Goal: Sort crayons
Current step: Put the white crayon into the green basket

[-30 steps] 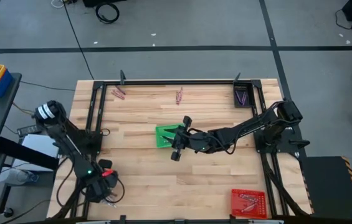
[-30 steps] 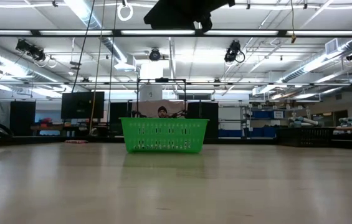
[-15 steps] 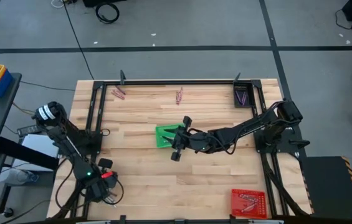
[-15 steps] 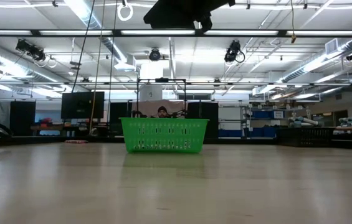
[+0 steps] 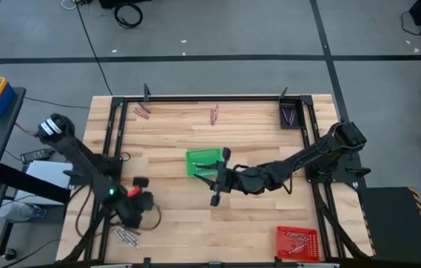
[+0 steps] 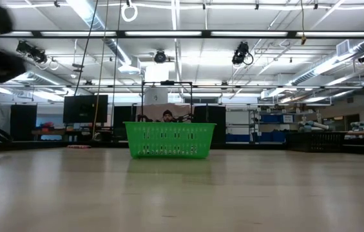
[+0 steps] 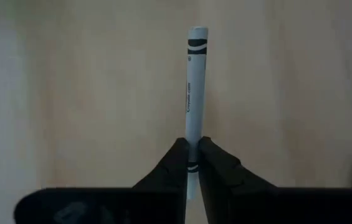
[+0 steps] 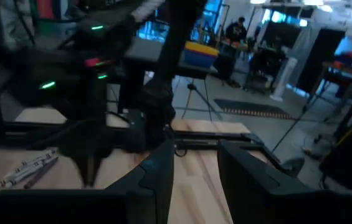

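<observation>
Wooden planks fill the table (image 5: 173, 223) in the high view. Near the lower left edge, grey crayons (image 5: 127, 237) lie loose; just above them the left gripper (image 7: 192, 163) pinches one pale crayon (image 7: 194, 99) by its end. At centre, the right gripper (image 5: 215, 199), fingers parted and holding nothing, hangs beside the green tray (image 5: 203, 161). Pink crayons (image 5: 214, 115) sit along the top edge.

Wood table (image 5: 173, 223): trays (image 5: 203, 161), loose crayons (image 5: 127, 237).

Crayon (image 7: 192, 112) base hidden, perhaps pinched
</observation>
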Robot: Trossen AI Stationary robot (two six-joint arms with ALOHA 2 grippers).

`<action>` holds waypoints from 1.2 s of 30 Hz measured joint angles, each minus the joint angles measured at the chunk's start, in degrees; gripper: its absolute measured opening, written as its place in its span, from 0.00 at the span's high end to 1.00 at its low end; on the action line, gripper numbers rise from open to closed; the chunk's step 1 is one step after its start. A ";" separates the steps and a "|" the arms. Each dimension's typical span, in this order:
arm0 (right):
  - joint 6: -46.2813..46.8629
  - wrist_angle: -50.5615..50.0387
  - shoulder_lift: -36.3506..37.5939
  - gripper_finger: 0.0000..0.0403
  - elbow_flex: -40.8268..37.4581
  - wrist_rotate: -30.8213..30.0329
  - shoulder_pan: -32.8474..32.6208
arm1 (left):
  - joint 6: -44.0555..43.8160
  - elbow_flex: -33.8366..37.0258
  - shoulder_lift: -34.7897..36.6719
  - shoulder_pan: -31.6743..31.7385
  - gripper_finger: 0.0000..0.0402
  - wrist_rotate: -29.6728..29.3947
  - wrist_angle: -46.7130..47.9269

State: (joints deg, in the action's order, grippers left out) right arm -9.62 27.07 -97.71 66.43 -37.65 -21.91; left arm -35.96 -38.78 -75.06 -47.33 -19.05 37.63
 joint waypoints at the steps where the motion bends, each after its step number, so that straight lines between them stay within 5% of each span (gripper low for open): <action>1: -0.95 -0.01 0.00 0.68 0.00 0.00 -0.24 | 1.80 0.02 1.76 1.79 0.92 -2.44 -0.43; 4: -1.71 -0.07 0.00 0.68 0.00 -0.24 -0.64 | 8.49 -0.03 6.46 8.18 0.93 -7.49 -4.17; 8: -2.43 0.72 0.00 0.68 0.00 -0.28 -0.68 | 18.62 -0.16 8.72 21.31 0.93 -6.94 -14.66; 13: -2.60 1.28 0.00 0.68 0.00 -0.46 -0.64 | 29.42 -0.15 5.40 38.90 0.93 4.66 -30.20; 17: -2.61 1.26 -0.02 0.68 0.00 -0.48 -0.64 | 30.32 -1.45 0.07 48.51 0.93 12.70 -33.65; 28: -4.21 1.62 -0.07 0.68 0.00 -5.68 -1.56 | 31.11 -6.32 -14.03 50.08 0.91 15.89 -34.12; 36: -7.04 2.38 -0.11 0.65 0.00 -5.83 -2.11 | 28.52 -6.34 -14.35 49.97 0.73 16.05 -34.45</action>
State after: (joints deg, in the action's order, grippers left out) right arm -16.67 29.45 -97.82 66.43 -43.47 -24.02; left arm -7.44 -45.12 -89.41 2.63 -3.00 3.18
